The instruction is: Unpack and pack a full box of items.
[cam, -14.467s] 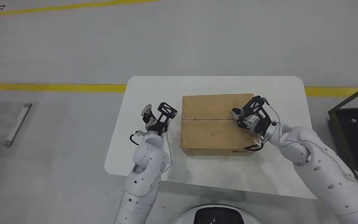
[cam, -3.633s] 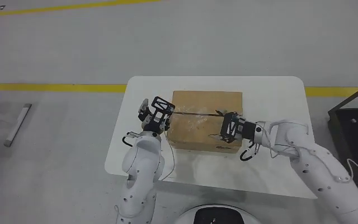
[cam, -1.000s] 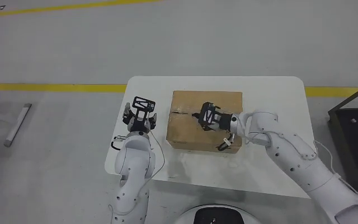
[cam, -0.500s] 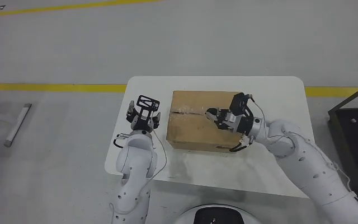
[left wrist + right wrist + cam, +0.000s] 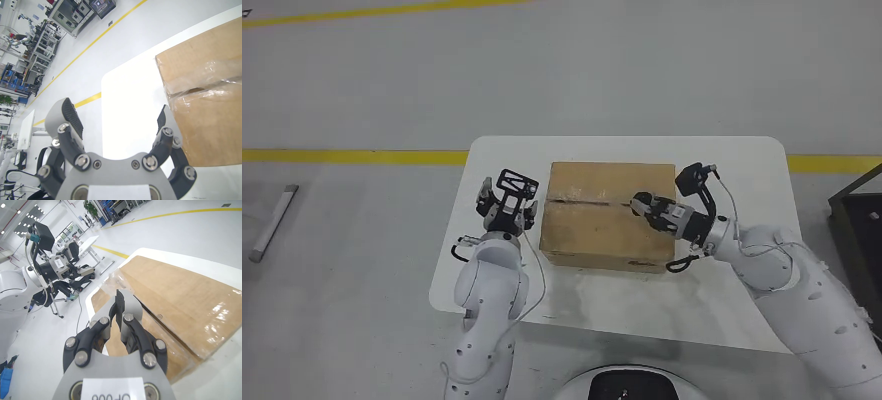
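Cardboard box central on table, long axis parallel to far edge; left gripper spread beside it, right gripper clenched over seam.

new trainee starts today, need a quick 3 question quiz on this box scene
1. True or false: the cardboard box has its top flaps folded open.
2. Multiple choice: the left hand is A) open beside the box's end, B) shut on the clear tape, C) resting on top of the box.
3. Fill in: the right hand, fingers shut, is over the box's middle ____.

Key: 1 false, the flaps lie closed under clear tape; 2 A; 3 seam.
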Tool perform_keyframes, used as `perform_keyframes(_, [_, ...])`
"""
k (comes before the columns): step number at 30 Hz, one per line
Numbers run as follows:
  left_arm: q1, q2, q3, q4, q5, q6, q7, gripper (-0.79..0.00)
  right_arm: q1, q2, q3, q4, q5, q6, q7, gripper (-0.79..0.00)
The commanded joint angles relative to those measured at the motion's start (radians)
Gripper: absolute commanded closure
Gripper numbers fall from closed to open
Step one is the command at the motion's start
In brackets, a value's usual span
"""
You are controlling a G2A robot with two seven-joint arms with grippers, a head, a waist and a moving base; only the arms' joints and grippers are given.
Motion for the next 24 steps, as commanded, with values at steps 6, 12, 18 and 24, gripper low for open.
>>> perform_keyframes(6, [0.000,0.000,0.000,0.000,0.000,0.000,0.000,-0.785,0.000,0.000,0.000,0.001,0.002,-0.001,-0.001,0.000])
perform_keyframes(12, [0.000,0.000,0.000,0.000,0.000,0.000,0.000,-0.785,-0.050,-0.002,0.027,-0.032,0.033,0.096,-0.080,0.000])
perform_keyframes(18, [0.000,0.000,0.000,0.000,0.000,0.000,0.000,-0.785,-0.115,0.000,0.068,-0.070,0.080,0.239,-0.087,0.000])
perform_keyframes(24, [0.000,0.000,0.000,0.000,0.000,0.000,0.000,-0.785,-0.149,0.002,0.091,-0.104,0.087,0.312,-0.072,0.000])
